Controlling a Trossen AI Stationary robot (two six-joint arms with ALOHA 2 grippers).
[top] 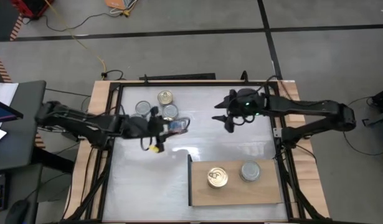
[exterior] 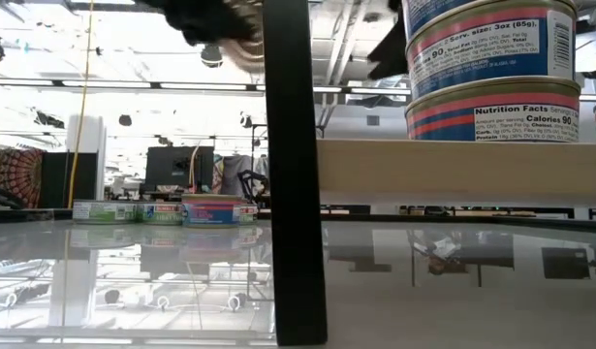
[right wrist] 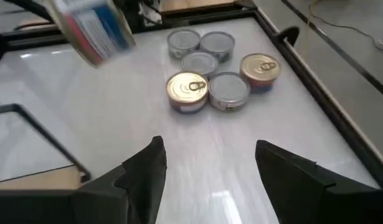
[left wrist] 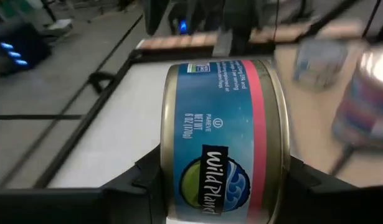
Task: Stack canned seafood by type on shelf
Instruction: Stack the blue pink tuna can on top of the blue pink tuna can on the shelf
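My left gripper (top: 172,126) hangs above the table's middle left, shut on a can (left wrist: 222,124) with a blue-and-pink label; the same can shows in the right wrist view (right wrist: 91,28). Several loose cans (right wrist: 203,74), with gold or silver lids, stand on their bases near the table's far left (top: 165,104). The wooden shelf (top: 200,193) lies at the near right and carries a gold-lidded stack (top: 217,177) and a silver-lidded stack (top: 250,171). My right gripper (top: 228,121) hovers open over the far middle, with nothing between its fingers. My left gripper pinches the can between its two fingers (left wrist: 138,186), one on each flat end (left wrist: 168,168). The fingers reach roughly level from the table's left. The can is lifted clear of the table and turned on edge, its label wall facing outward.
Wooden side rails and a black frame (top: 116,87) border the white table top. In the low view the shelf's dark upright edge (exterior: 296,174) stands close in front, with stacked cans (exterior: 491,68) on the board. Bare table lies between the loose cans and the shelf.
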